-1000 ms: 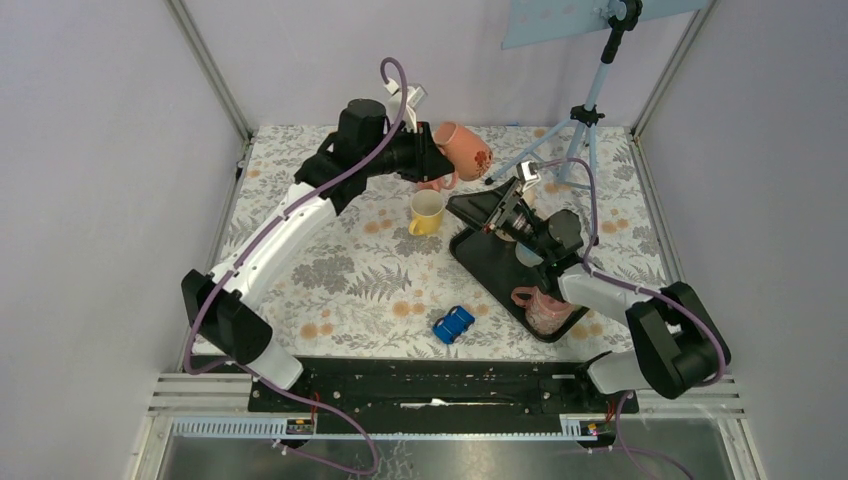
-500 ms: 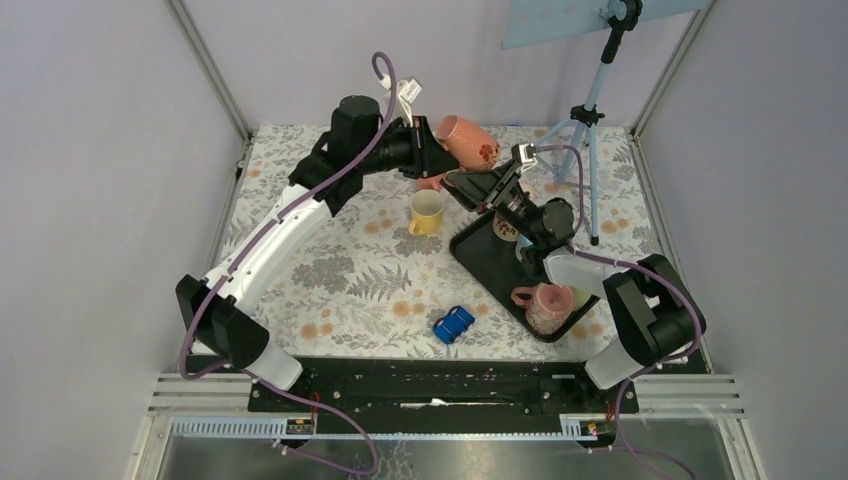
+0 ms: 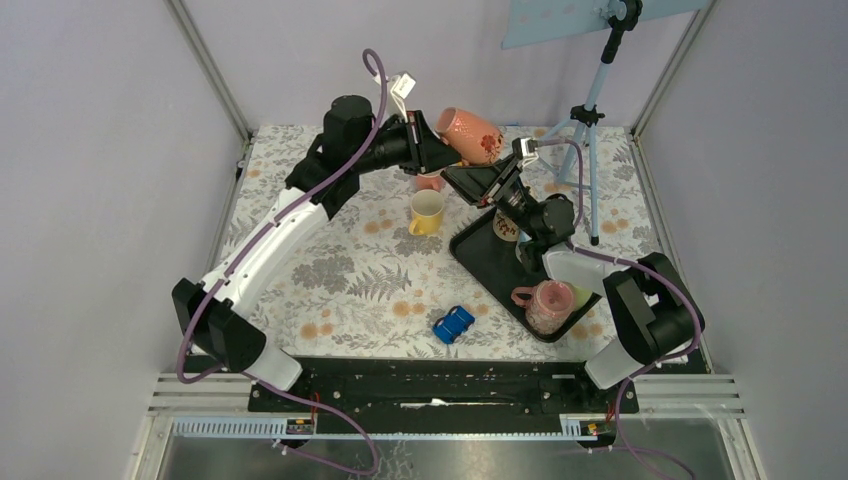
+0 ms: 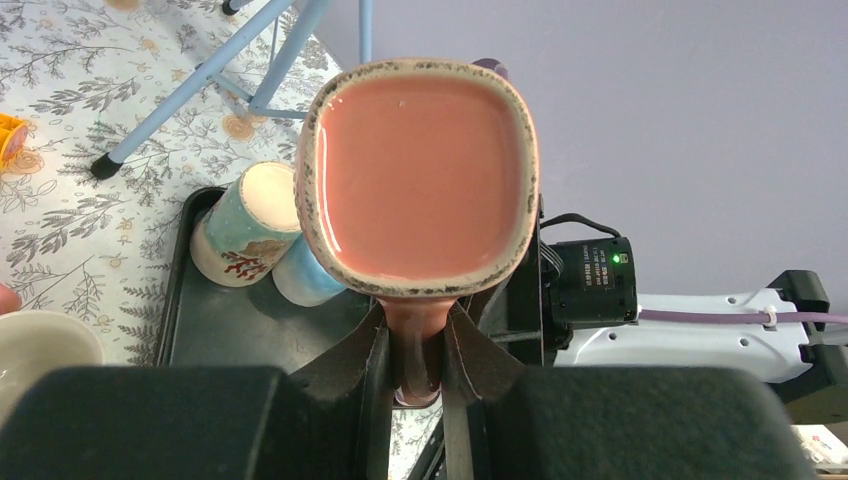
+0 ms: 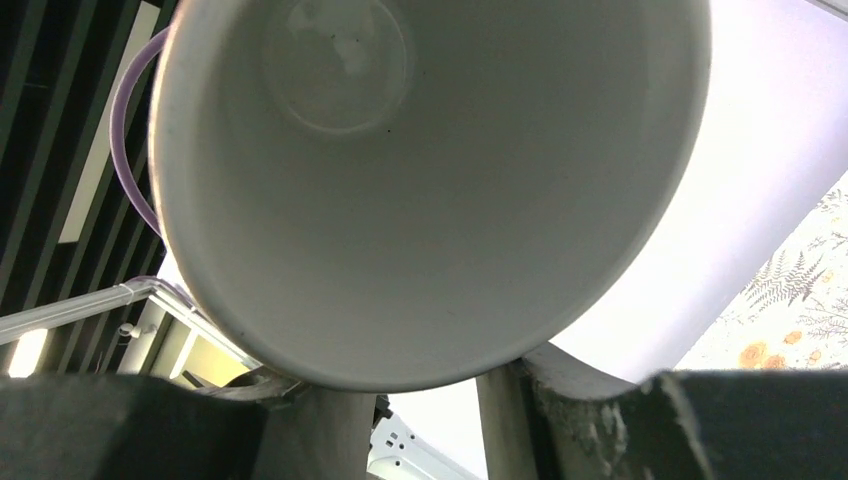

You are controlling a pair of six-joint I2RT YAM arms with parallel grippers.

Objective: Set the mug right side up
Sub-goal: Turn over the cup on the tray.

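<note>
The left gripper (image 4: 418,350) was clamped on the handle of the pink mug (image 3: 468,134), held aloft at the table's far side, lying tilted, base facing back toward the wrist.

I count five cups in all. One is the salmon-pink glazed mug (image 4: 420,175) in my left gripper (image 4: 415,372), and its white-lined mouth faces my part-open right gripper (image 5: 410,405). That makes two grippers, only the left holding a cup. One yellow mug (image 3: 427,211) stands on the floral tablecloth (image 3: 330,270). Three more sit on the single black tray (image 3: 490,270): a cream-and-teal mug with a coral pattern (image 4: 245,225), a pale blue cup (image 4: 305,278) touching it, and a translucent pink mug (image 3: 545,303). There is one small blue toy car (image 3: 453,323) and one light-blue tripod (image 3: 590,110). A small pink object (image 3: 430,182) beside the yellow mug I cannot identify.
</note>
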